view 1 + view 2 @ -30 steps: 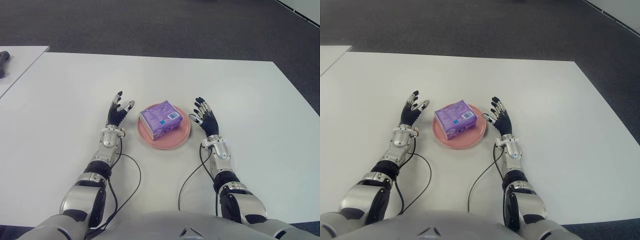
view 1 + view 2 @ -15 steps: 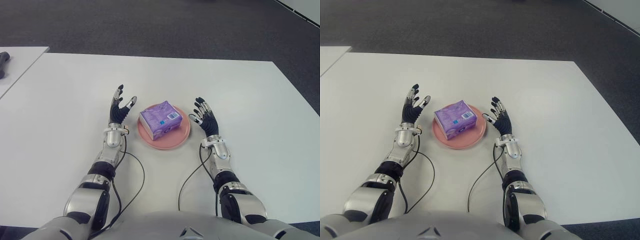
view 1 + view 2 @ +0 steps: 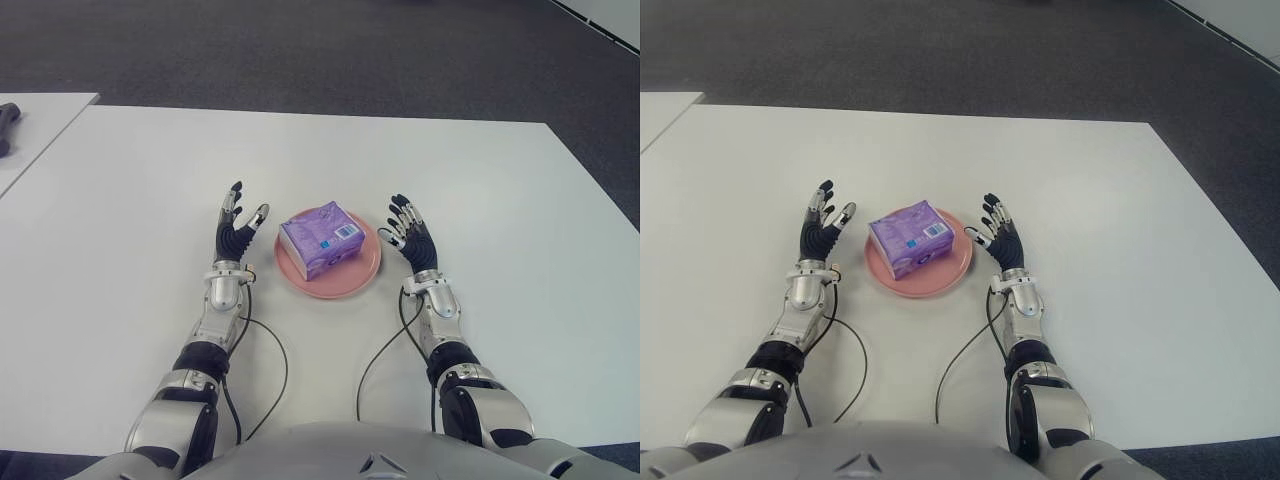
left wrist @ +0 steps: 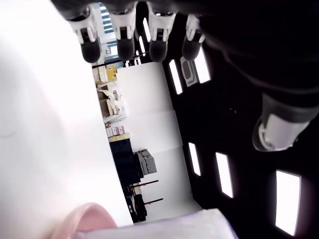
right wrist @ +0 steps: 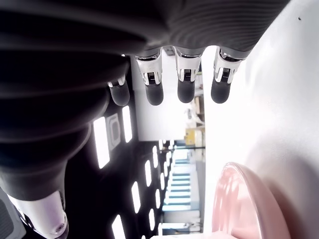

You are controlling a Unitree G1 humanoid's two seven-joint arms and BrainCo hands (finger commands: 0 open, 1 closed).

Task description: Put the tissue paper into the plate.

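Tissue pack (image 3: pixel 320 238): purple, lying in the pink plate (image 3: pixel 358 277), centre of the frame, on the white table (image 3: pixel 500 190).
Left hand (image 3: pixel 236 232): just left of the plate, apart from it, fingers spread and pointing up, holding nothing.
Right hand (image 3: pixel 409 238): just right of the plate, fingers extended, palm toward the pack, holding nothing.
Cables (image 3: pixel 375 355): black, trailing from both wrists across the table, lower centre.

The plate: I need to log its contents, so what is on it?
A purple tissue pack sits on the pink plate. The plate's middle is covered by it. Both open hands, left and right, flank it.
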